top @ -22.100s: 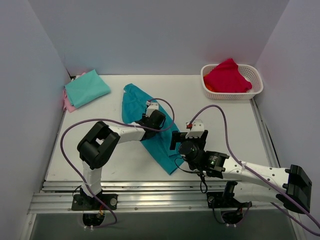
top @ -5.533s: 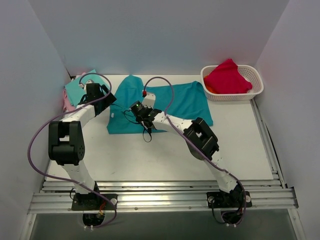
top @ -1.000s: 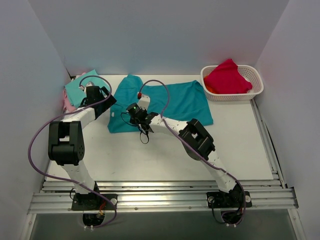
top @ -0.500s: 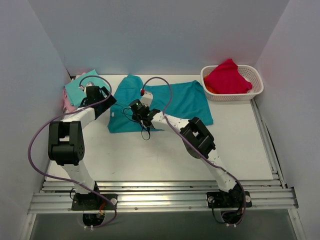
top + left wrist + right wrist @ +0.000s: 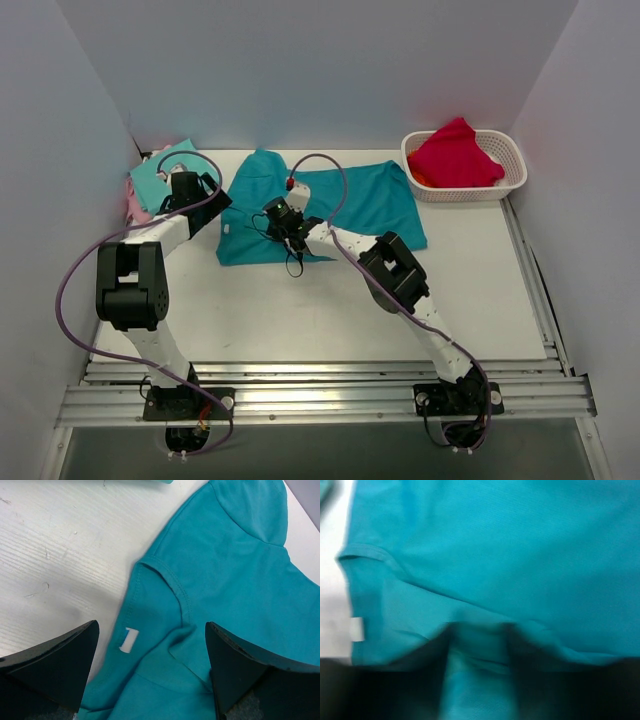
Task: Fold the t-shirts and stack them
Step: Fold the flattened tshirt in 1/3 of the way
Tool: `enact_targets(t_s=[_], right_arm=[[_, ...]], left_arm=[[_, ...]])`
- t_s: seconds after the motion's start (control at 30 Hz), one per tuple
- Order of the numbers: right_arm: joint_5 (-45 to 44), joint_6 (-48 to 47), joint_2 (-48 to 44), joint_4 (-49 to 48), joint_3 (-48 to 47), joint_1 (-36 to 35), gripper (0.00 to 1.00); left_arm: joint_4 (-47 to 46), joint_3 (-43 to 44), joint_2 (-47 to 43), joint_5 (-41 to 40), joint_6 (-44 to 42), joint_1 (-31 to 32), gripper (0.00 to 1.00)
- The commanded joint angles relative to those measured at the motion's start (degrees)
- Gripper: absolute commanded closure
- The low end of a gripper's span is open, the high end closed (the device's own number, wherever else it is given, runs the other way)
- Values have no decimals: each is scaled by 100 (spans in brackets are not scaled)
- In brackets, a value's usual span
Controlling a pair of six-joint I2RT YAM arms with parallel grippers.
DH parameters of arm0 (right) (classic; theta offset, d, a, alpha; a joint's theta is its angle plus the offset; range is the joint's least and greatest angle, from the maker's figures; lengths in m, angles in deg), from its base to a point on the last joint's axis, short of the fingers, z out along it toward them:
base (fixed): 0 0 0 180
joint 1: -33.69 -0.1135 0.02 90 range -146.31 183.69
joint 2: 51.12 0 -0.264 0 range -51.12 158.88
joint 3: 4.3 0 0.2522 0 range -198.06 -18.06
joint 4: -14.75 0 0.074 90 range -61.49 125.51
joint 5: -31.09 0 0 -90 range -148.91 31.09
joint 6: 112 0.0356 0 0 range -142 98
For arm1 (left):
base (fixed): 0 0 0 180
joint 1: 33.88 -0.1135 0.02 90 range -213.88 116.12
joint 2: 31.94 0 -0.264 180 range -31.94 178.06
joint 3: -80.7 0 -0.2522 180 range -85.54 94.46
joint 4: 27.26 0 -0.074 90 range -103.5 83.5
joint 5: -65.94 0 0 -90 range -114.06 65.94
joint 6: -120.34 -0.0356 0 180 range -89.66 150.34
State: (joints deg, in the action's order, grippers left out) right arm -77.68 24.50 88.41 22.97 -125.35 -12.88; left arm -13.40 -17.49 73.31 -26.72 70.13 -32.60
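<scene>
The deep teal t-shirt (image 5: 350,205) lies spread across the back middle of the table, its small white neck label (image 5: 127,641) near the left edge. My left gripper (image 5: 200,200) hovers open at that left edge, the collar and label showing between its wide-apart fingers (image 5: 55,665). My right gripper (image 5: 285,222) sits low on the shirt's front left part. In the blurred right wrist view its jaws stand apart, with a raised teal fold (image 5: 477,650) in the gap. A folded mint-green t-shirt (image 5: 160,172) rests on a pink one (image 5: 133,207) at the back left.
A white basket (image 5: 512,150) holding red cloth (image 5: 455,152) stands at the back right, just beyond the teal shirt's right end. Walls close in the left, back and right sides. Purple cables loop over both arms.
My right gripper has shifted slightly right over the teal shirt and its jaws have parted off the fold. The left arm has stayed still.
</scene>
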Motion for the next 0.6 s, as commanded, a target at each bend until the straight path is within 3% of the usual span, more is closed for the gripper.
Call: enact_targets(t_s=[0.0,0.07,0.1,0.57], right_arm=[[-328,-308,-294,-158,-99,-2,37],[-461,-492,-329,-70,-257,25,15],[-540,-519,-364,-26,-301,33,10],[-637,-124,-1278,-70,700,-212,11]], left_arm=[[-300,24,-31,46,-59,-40,4],[-300,24,-49,46,-59,-40,4],[-291,15,-57,46,-59,-40,4],[-405,-143,-242,169,-15,-40,4]])
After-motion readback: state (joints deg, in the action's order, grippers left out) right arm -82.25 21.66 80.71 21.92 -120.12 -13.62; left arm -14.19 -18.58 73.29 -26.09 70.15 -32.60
